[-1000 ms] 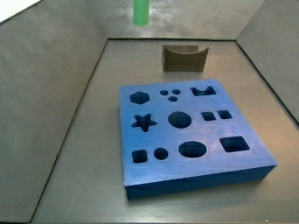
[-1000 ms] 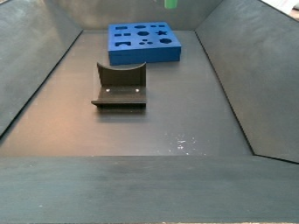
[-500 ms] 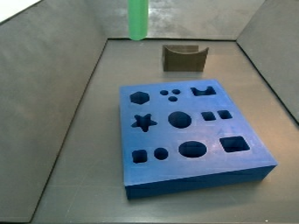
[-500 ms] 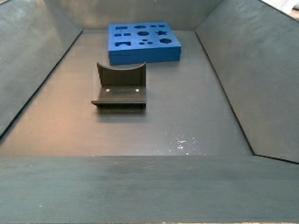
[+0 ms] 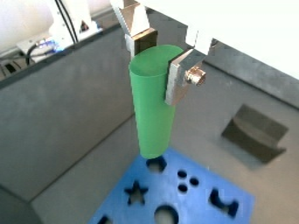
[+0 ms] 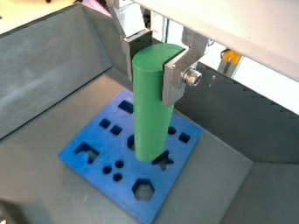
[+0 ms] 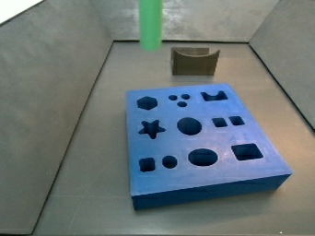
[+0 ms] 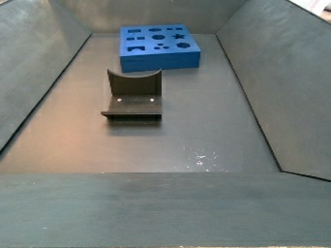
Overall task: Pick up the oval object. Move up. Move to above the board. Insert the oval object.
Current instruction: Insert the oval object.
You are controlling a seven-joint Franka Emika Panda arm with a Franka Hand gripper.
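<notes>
The oval object, a long bright green peg (image 5: 152, 105), hangs upright between the gripper's silver fingers in both wrist views (image 6: 152, 105). The gripper (image 5: 162, 59) is shut on its upper end (image 6: 158, 61). The board, a thick blue slab with many shaped holes (image 7: 227, 138), lies on the floor below the peg. The peg's lower end hangs well above the board (image 5: 201, 188), over its holed face (image 6: 181, 171). In a side view only the peg's lower part (image 7: 150, 26) shows at the upper edge, beyond the board's far left side; the gripper is out of frame there. The board also shows far off (image 8: 142, 61).
The fixture, a dark olive notched bracket (image 7: 193, 61), stands on the floor behind the board. It also shows in a side view (image 8: 132, 95) and a wrist view (image 5: 254, 133). Grey sloping walls (image 7: 62, 101) enclose the floor on all sides.
The green peg has moved level, its lower end shifting in a side view from near the upper edge toward the back wall's foot. The board and the fixture have not moved.
</notes>
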